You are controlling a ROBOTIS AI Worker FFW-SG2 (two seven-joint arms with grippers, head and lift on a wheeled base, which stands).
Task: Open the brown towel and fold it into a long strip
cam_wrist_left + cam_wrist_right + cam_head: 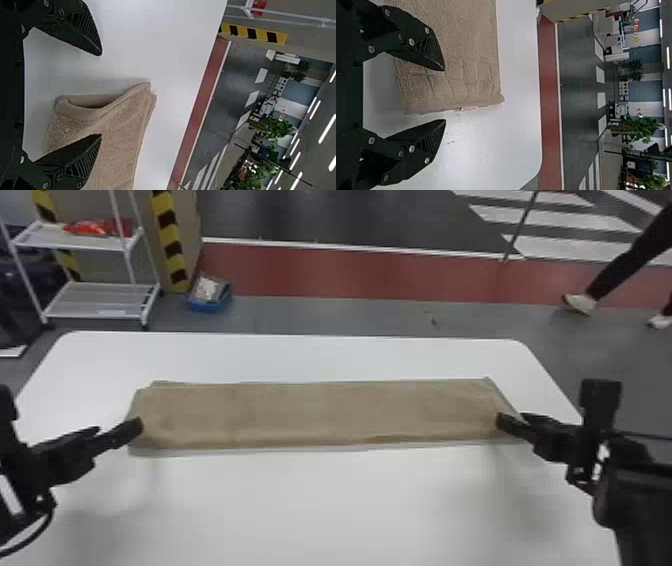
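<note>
The left two-finger gripper, at the left side of the head view, has its fingers wide apart and nothing clamped between them; one finger overlaps the end of the towel, the other is over bare tabletop. The right two-finger gripper, at the right side of the head view, is parted too and holds nothing, its fingers straddling the line of the opposite end. Whether any fingertip touches the cloth, I cannot tell.

The brown terry towel lies as a long, flat strip across the middle of the head view, on the white table. It looks close to finished, with perhaps only some tidying or backing away left.

The likeliest trouble is at the left end, where the layers gape into a loose loop. Closing there could catch the upper layer alone and peel it off the lower one — the fold would then open or go crooked. Backing out carelessly has its own risk: a ridged fingertip could snag the terry pile and drag that corner askew. On the right, the small sewn-in label at the hem might catch if a finger sweeps across. Tugging the two ends unequally would skew the strip — its edges already look slightly uneven.
</note>
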